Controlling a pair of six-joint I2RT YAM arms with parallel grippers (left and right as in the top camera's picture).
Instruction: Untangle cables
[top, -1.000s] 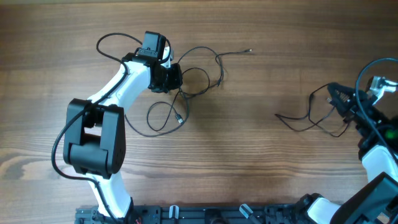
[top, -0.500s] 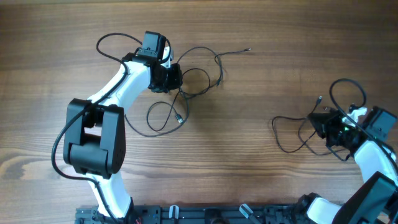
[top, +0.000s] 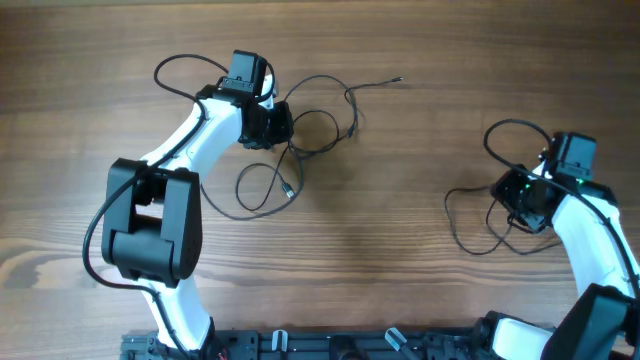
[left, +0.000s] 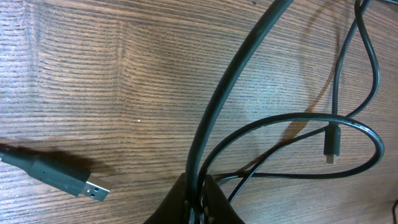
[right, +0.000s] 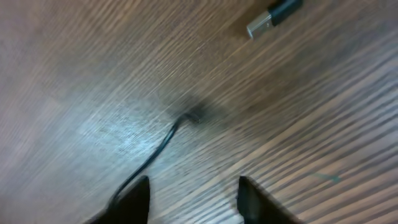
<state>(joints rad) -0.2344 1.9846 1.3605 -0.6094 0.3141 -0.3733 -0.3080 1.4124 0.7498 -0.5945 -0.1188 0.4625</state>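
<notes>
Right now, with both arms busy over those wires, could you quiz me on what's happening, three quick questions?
1. True or false: the left gripper is clamped on a black cable.
2. The right gripper is: A open, holding nothing; B shut on a cable; C shut on a USB plug.
3. From overhead, how many separate cable clumps lie on the wooden table?
Key: 1 true; 2 A; 3 two, one by the left arm and one by the right.

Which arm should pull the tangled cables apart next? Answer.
Left arm: jaws shut on a cable in the tangle; the right arm has jaws open beside a separate cable, holding nothing.
</notes>
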